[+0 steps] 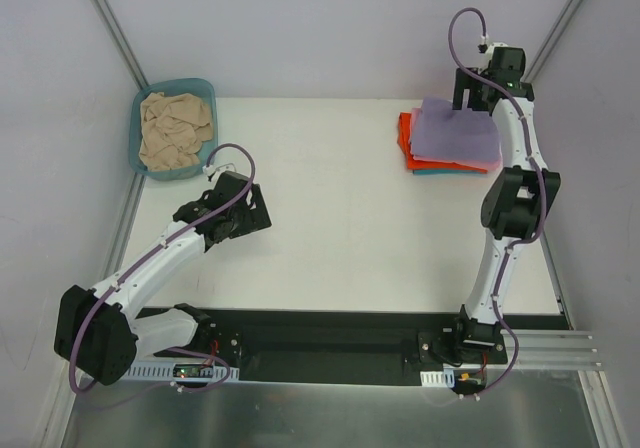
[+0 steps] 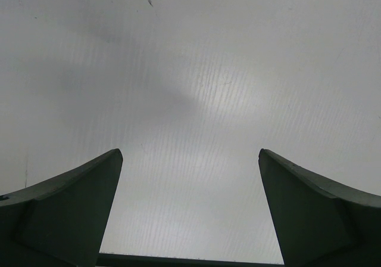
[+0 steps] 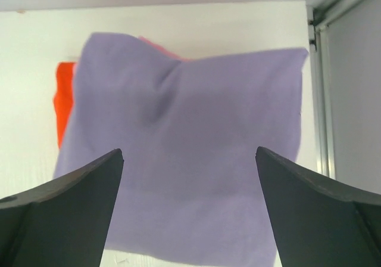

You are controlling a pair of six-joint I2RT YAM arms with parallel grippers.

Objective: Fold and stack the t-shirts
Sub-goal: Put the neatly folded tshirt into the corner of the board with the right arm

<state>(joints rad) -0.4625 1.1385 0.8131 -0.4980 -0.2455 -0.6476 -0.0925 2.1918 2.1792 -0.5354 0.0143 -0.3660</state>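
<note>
Both grippers spread wide, nothing pinched. Right gripper (image 3: 189, 157) has the folded lavender t-shirt (image 3: 196, 112) right under its fingers (orange-red t-shirt (image 3: 63, 103) peeking out to their left). Left gripper (image 2: 190, 157) faces bare table (image 2: 190, 70), beige t-shirt (image 1: 175, 128) in the basin (image 1: 200, 86) beyond it.

This is a robot test cell in a lab rather than a home or a shop. A bare white table (image 1: 340, 228) is boxed in by plain pale walls (image 1: 300, 28), with grey metal posts (image 1: 108, 16) running up the corners. Two white-and-black machines, the left arm (image 1: 150, 258) and the right arm (image 1: 520, 203), are bolted to a black plate (image 1: 320, 343) at the near edge, next to a slotted metal rail (image 1: 560, 348). Purple cables (image 1: 238, 153) loop openly off the arms. The only household things are a teal basin (image 1: 190, 84) holding a crumpled beige shirt (image 1: 175, 128) and a stack of folded shirts (image 1: 455, 136) — both lie on that work surface.
</note>
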